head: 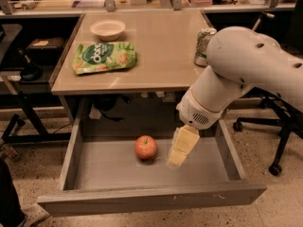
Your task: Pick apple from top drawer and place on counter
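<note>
The red-orange apple (pixel 146 147) lies on the flat grey bottom of the open top drawer (pixel 66 164), near its middle. The gripper (pixel 180 153), with pale yellow fingers pointing down, hangs over the drawer just right of the apple and does not touch it. The white arm reaches in from the right. The beige counter (pixel 156 46) sits above the drawer.
On the counter lie a white bowl (pixel 108 29), a green snack bag (pixel 104 56) and a soda can (pixel 203 46) partly behind the arm. An office chair base (pixel 274 141) stands to the right. A dark cart (pixel 28 65) stands at the left.
</note>
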### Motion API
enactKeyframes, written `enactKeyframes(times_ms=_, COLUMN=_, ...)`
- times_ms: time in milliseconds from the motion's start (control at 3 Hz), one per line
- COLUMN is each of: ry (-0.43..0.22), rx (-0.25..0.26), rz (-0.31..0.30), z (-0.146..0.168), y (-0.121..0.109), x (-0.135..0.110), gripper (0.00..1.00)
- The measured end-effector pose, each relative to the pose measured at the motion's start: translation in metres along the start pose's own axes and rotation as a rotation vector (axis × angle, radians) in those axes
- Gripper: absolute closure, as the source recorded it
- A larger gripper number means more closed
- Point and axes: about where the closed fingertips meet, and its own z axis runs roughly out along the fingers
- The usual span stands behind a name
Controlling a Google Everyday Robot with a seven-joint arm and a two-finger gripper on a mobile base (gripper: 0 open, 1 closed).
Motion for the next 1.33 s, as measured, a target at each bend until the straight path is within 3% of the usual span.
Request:
enactKeyframes(times_ms=333, ry=-0.014, rx=0.009, rz=0.009, z=0.018, y=0.0, x=-0.004, gripper=0.0)
enactKeyframes(times_ms=1000, ry=-0.065, rx=0.006, rz=0.05, z=0.085, y=-0.033, x=-0.023, gripper=0.0)
enactKeyframes(times_ms=1333, ry=-0.093, rx=-0.055, rz=0.074, z=0.111, y=-0.041, x=-0.025, gripper=0.0)
